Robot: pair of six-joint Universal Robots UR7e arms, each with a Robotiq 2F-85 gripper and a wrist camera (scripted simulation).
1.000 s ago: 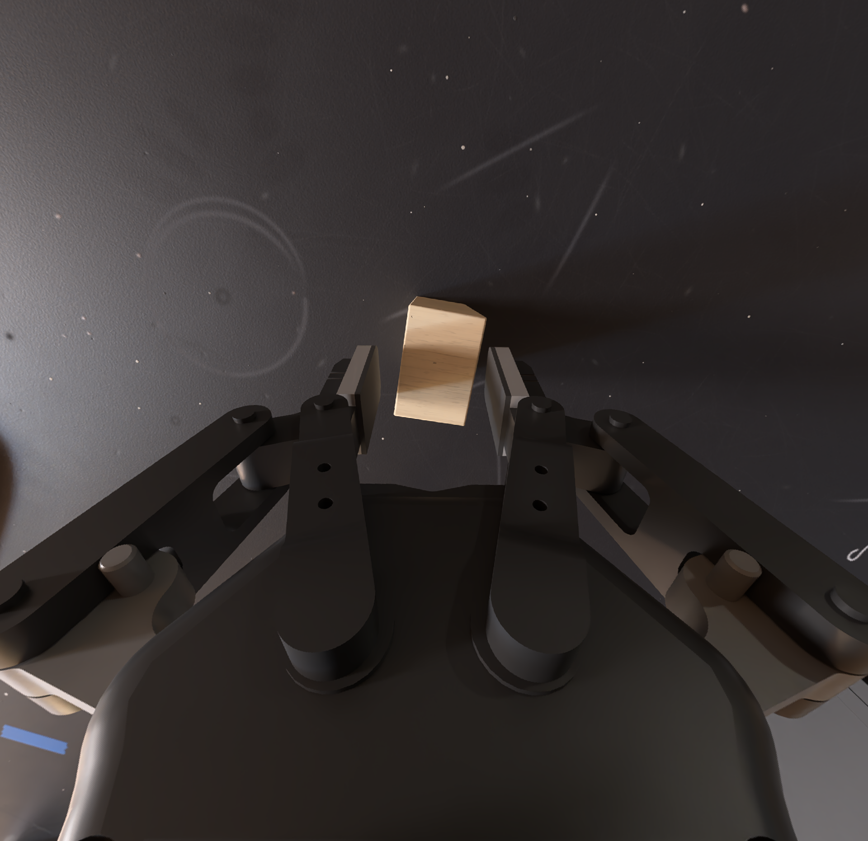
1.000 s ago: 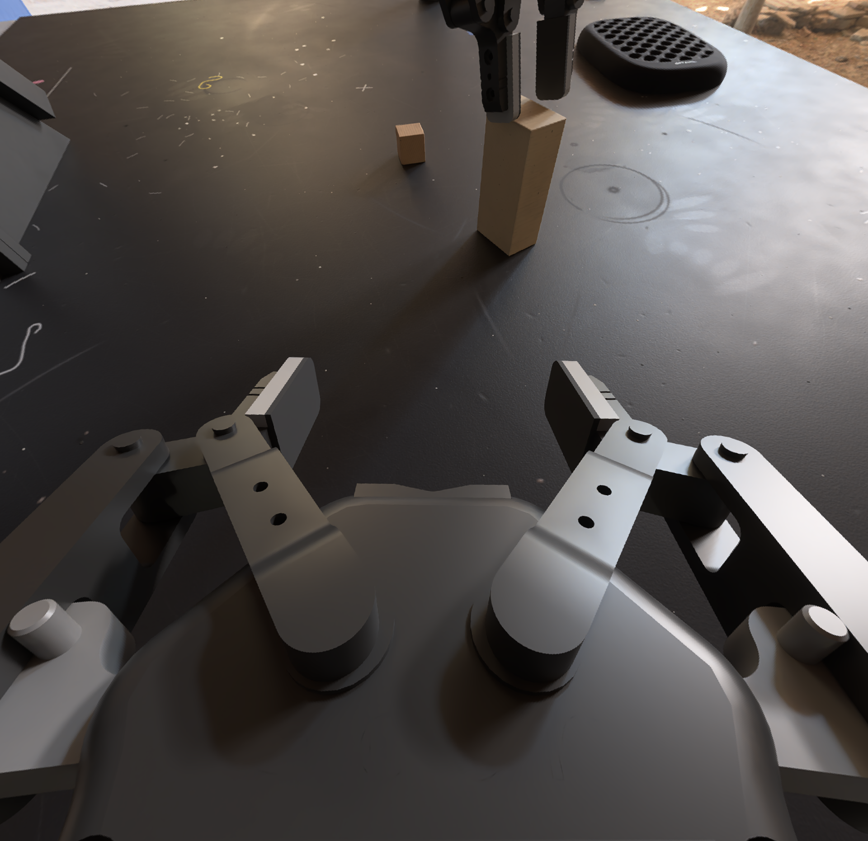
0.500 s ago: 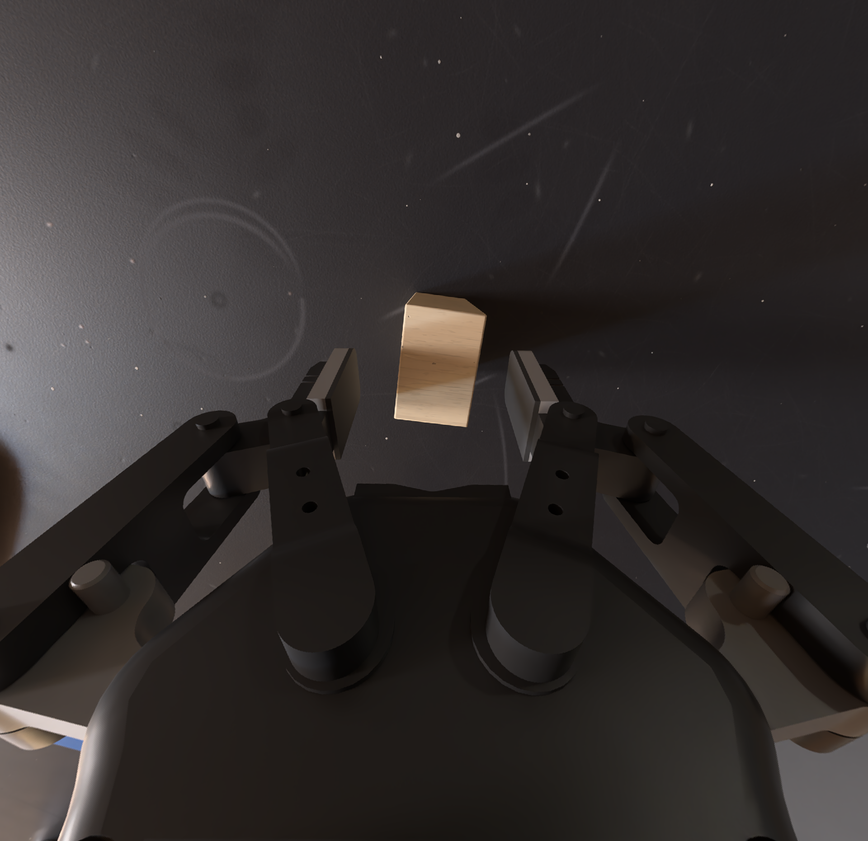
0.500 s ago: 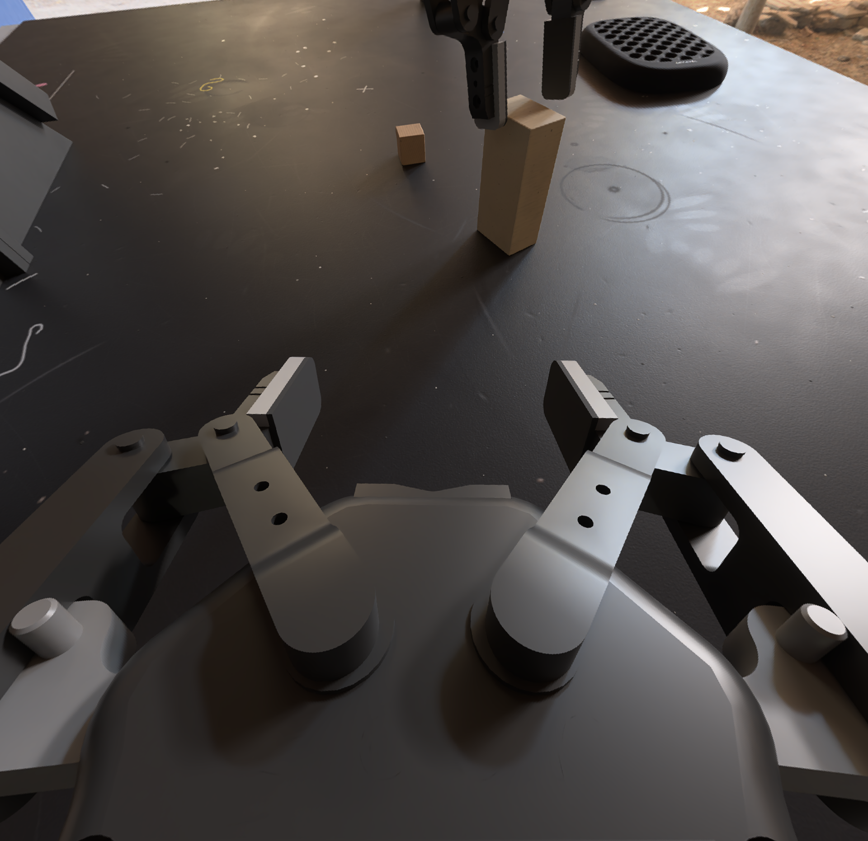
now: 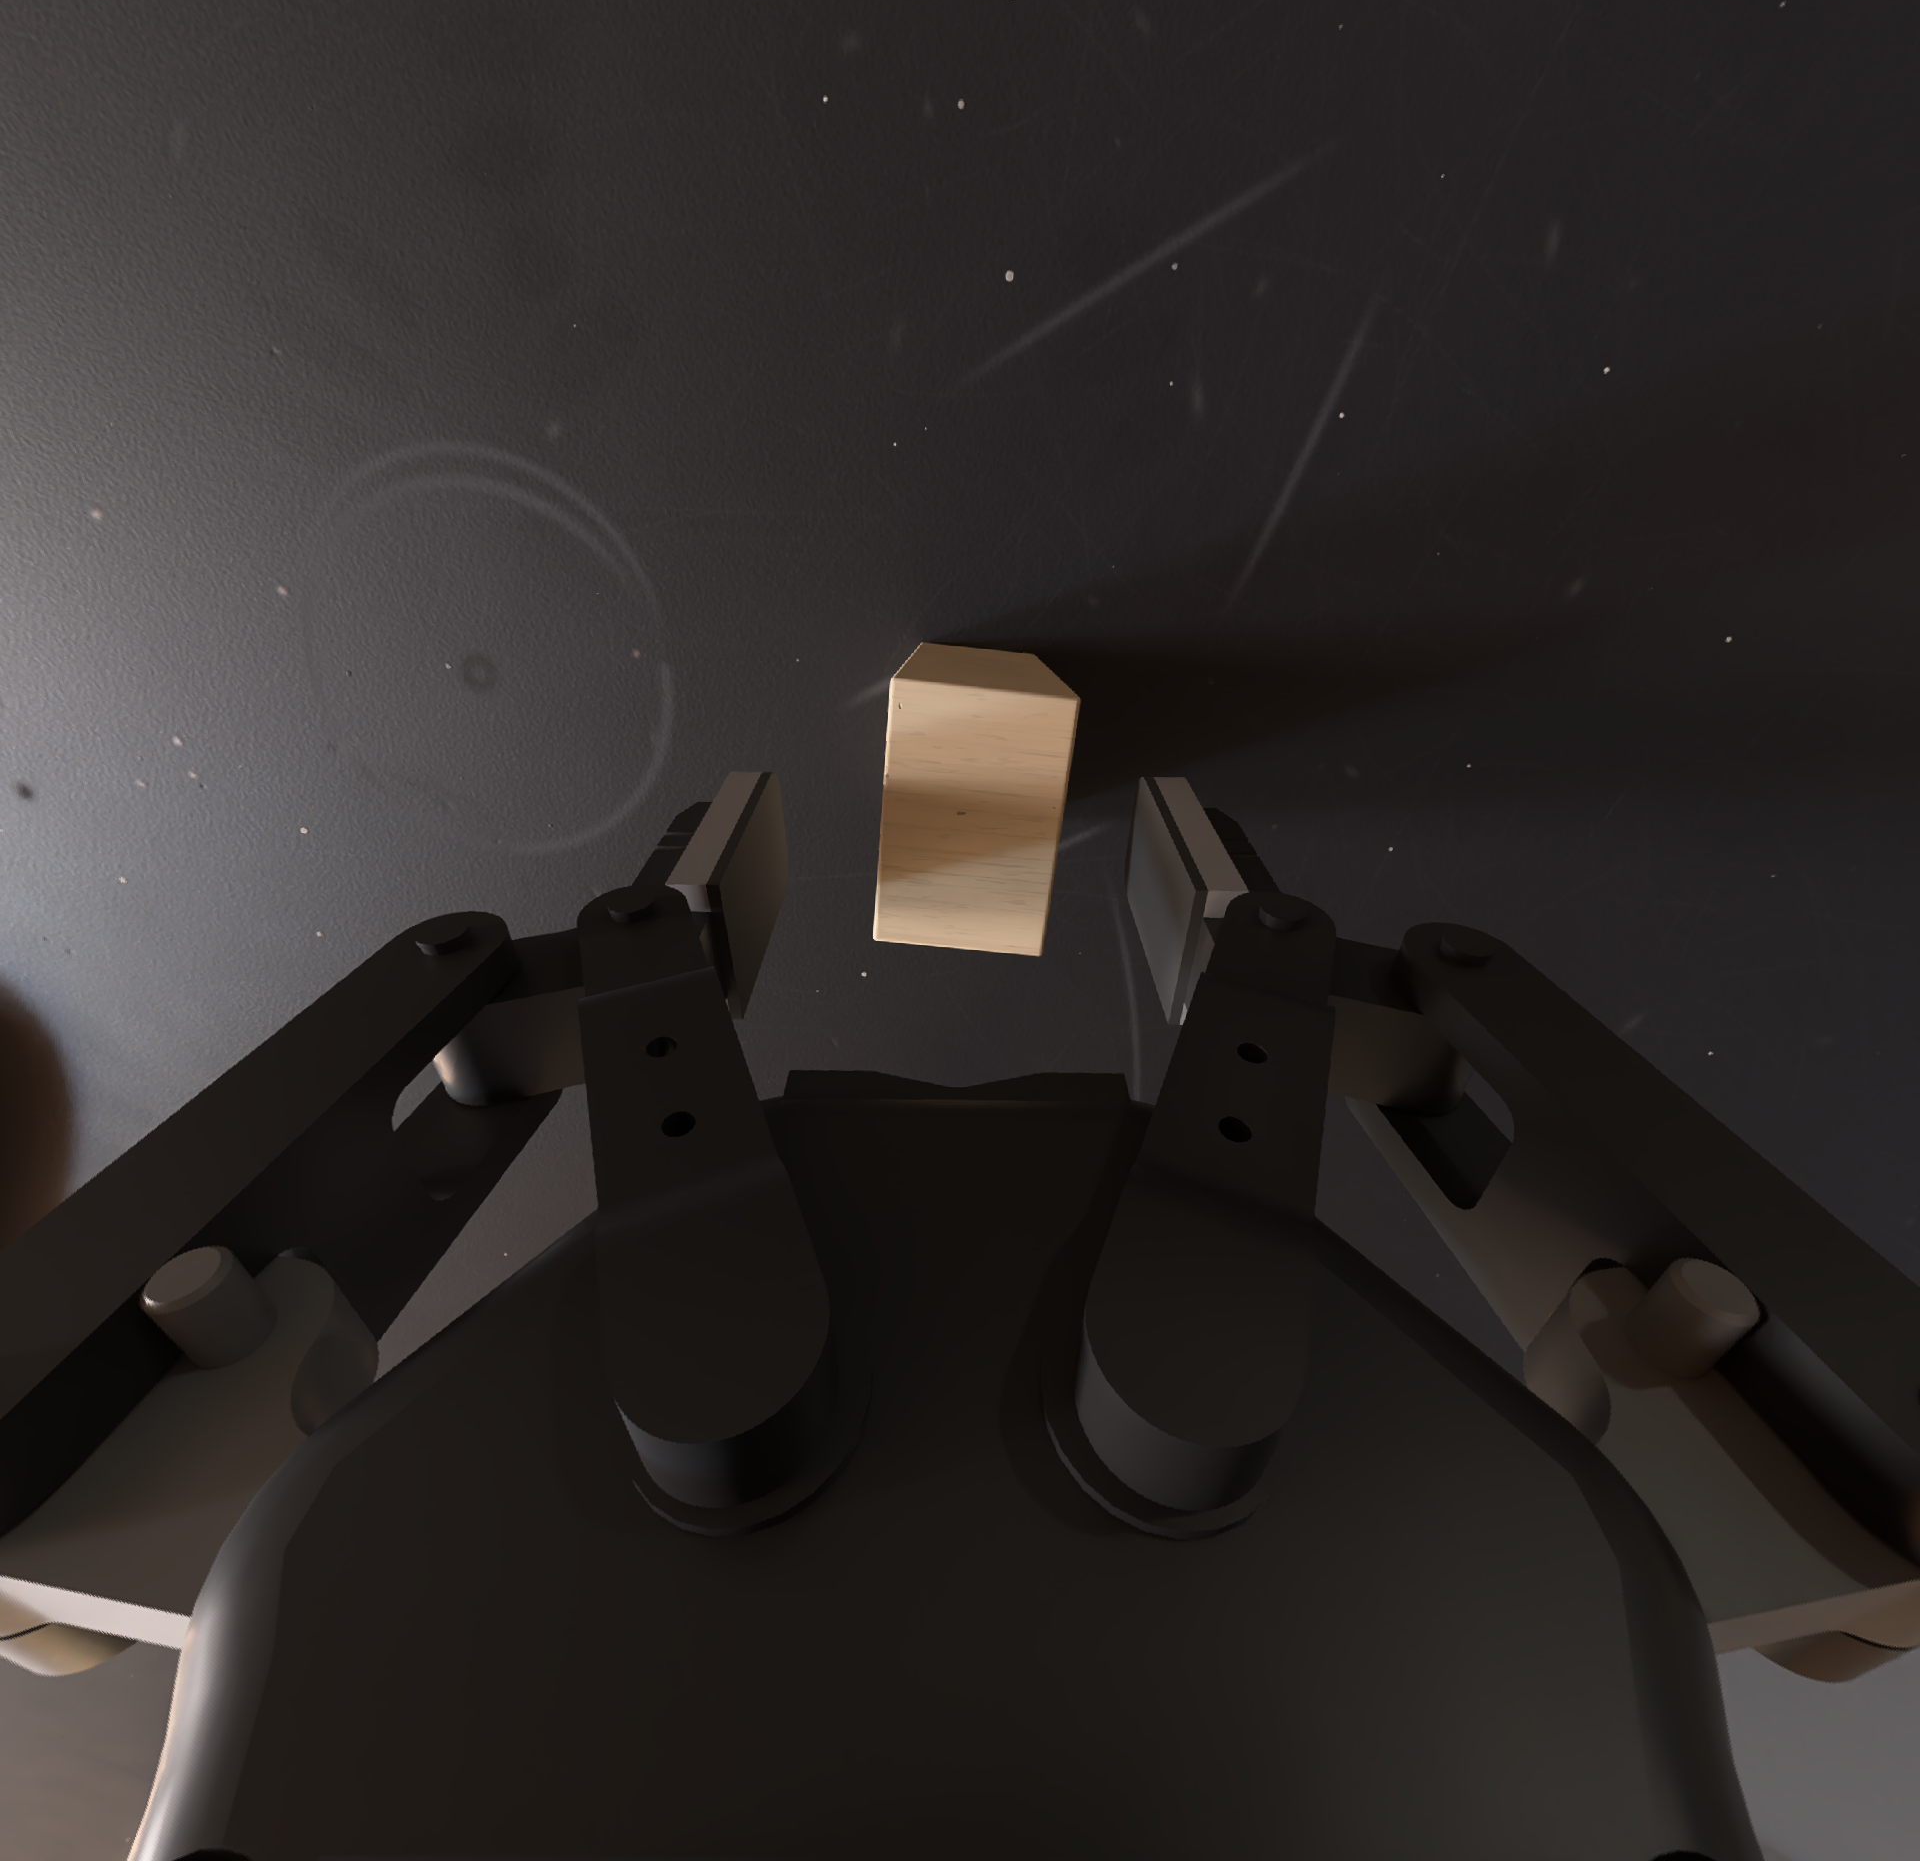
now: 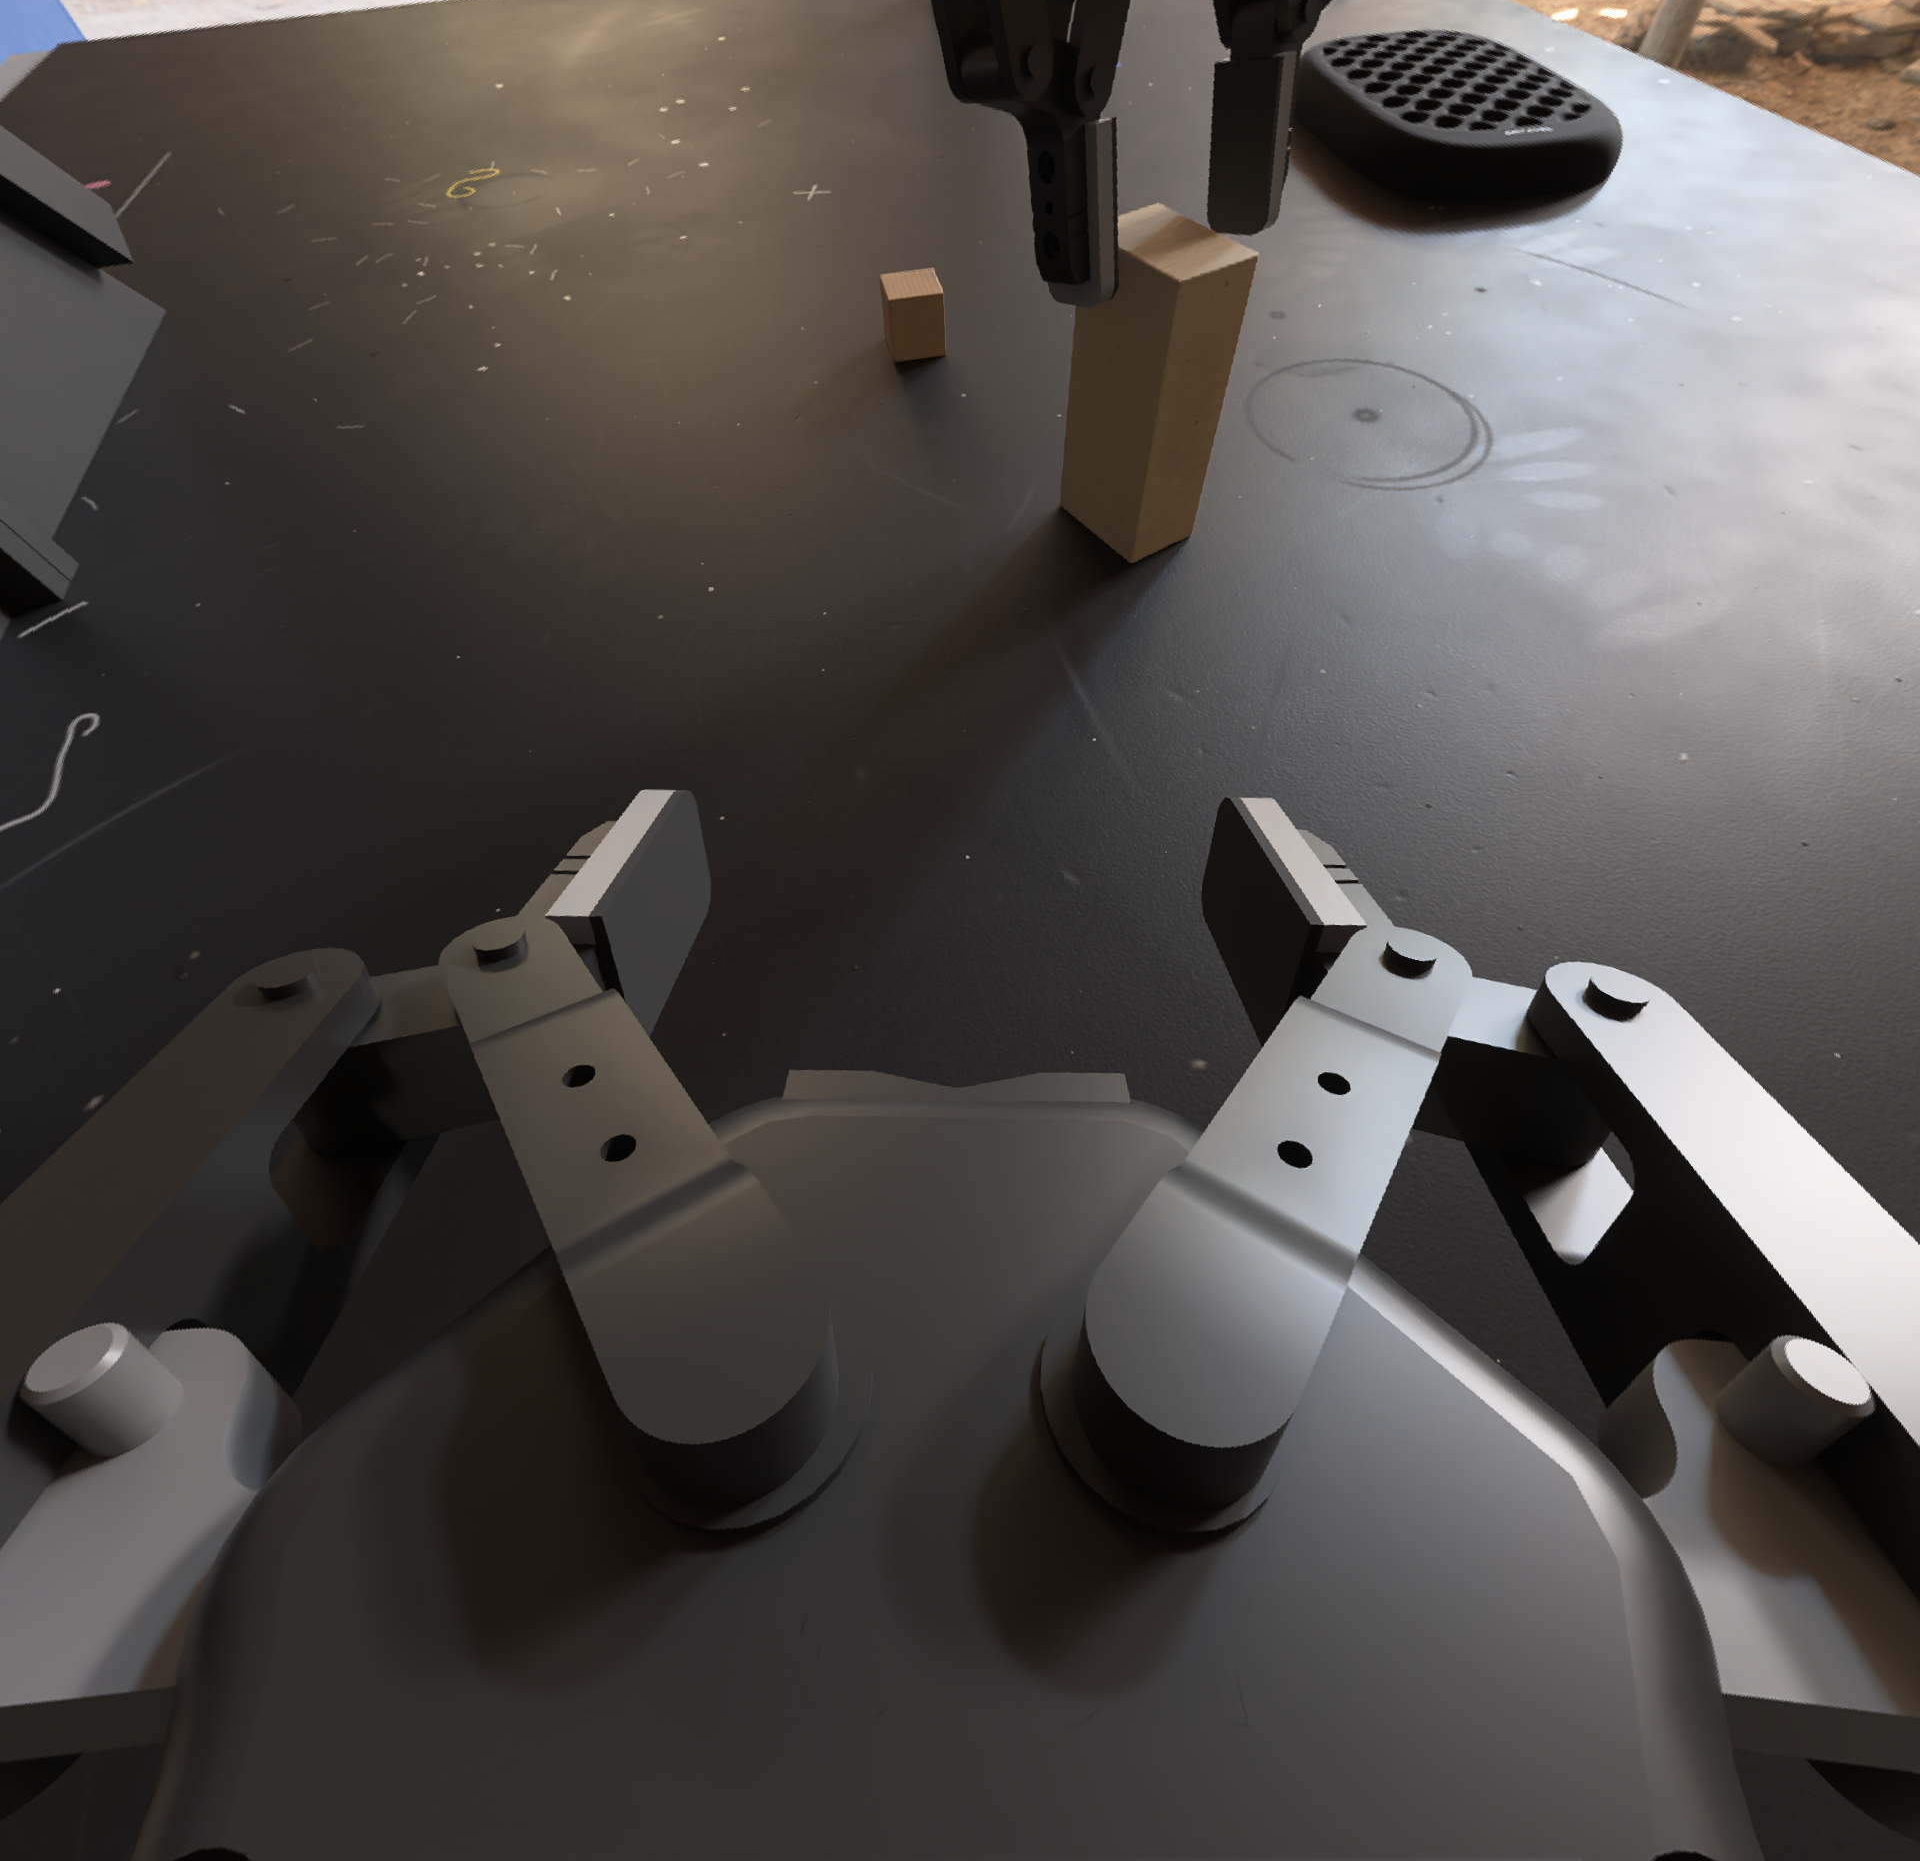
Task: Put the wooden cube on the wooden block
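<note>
A tall pale wooden block [image 6: 1153,398] stands upright on the dark table [image 6: 623,585]. My left gripper [image 5: 951,866] hangs straight above it, open, its fingers to either side of the block's top [image 5: 971,803] without touching. In the right wrist view the left gripper [image 6: 1158,242] straddles the block's top end. A small wooden cube [image 6: 912,313] sits on the table to the left of the block. My right gripper [image 6: 956,876] is open and empty, low over the table, well in front of the block.
A black perforated pad [image 6: 1455,112] lies at the far right of the table. A grey box-shaped object [image 6: 52,377] stands at the left edge. Chalk marks and a ring stain [image 6: 1366,419] mark the surface. The table's far edge meets bright ground.
My left gripper has opened wider around the wooden block's top and come down slightly. The block stays upright. My right gripper has not moved.
</note>
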